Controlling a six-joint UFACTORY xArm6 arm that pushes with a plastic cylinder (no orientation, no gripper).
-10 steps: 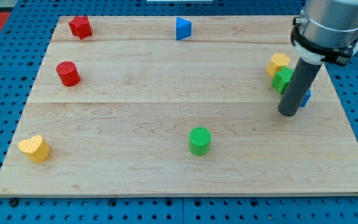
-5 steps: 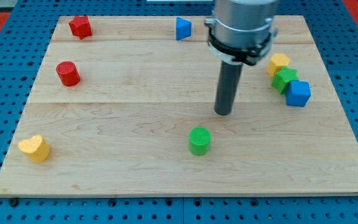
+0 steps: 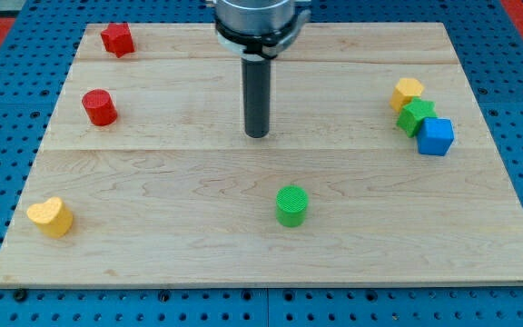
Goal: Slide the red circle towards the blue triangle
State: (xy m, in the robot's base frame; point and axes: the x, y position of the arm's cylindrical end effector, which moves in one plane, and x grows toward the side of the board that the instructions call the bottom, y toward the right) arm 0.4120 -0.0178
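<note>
Right now my tip (image 3: 257, 135) stands on the wooden surface (image 3: 152, 182) near its middle, touching no block. No fingers to report: the arm ends in a plain dark rod. The red circle (image 3: 99, 107) sits well off to the view's left of the tip, a short upright cylinder with a flat round top, bright red, standing free on the bare wood. Above it, in the top left corner, rests a red star-like block (image 3: 116, 39). The blue triangle cannot be seen; the arm's grey body fills the top centre where it might be. Below the tip and a little to the right stands a green cylinder (image 3: 291, 204). Over on the right a yellow block (image 3: 407, 93), a green block (image 3: 416, 116) and a blue cube (image 3: 436, 136) huddle together in a slanting row, touching. Bottom left, a yellow heart (image 3: 51, 216) lies alone.
</note>
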